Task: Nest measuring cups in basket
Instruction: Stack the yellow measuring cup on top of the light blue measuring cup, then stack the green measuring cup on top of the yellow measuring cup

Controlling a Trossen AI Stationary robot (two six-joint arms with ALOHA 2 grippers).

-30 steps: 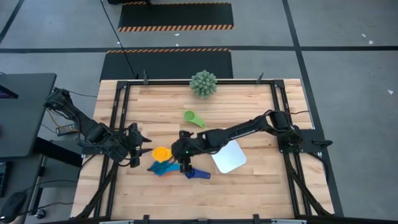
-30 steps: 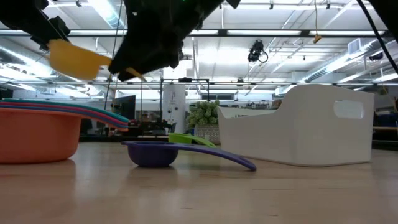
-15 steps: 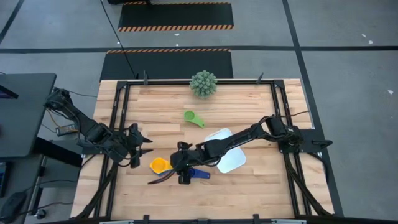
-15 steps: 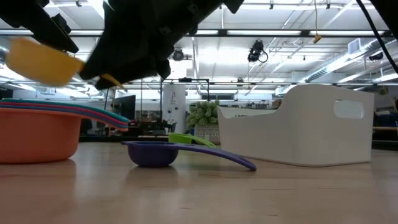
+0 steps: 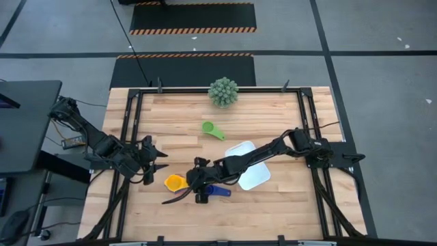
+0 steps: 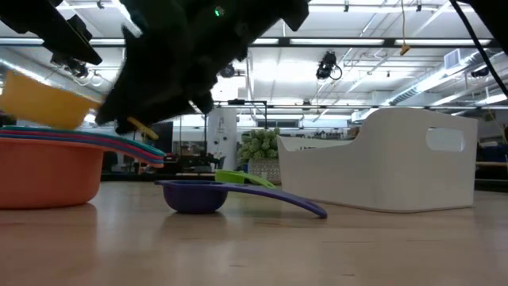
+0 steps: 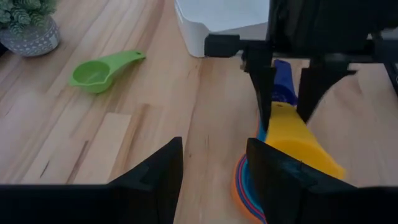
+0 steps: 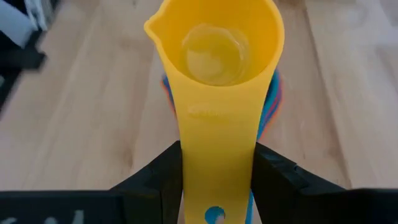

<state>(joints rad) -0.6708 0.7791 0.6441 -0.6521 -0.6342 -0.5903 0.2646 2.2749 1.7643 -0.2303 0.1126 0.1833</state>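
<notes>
The right end effector (image 8: 214, 186) is clamped on the yellow measuring cup's (image 8: 217, 81) handle, near the desk's (image 5: 273, 212) front edge. The cup hangs just above the nested cups (image 6: 48, 163). The left end effector (image 7: 211, 180) waits with fingers apart.

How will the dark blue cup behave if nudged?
The dark blue cup probably slides easily: small plastic on smooth wood table. Its long handle sticks out unsupported, so a push there likely spins it. Round bowl sits low; tipping seems unlikely.

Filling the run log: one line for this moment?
right gripper: shut on yellow cup, above stacked cups | left gripper: open, idle | green cup, blue cup: on table | basket: no cups visible
</notes>
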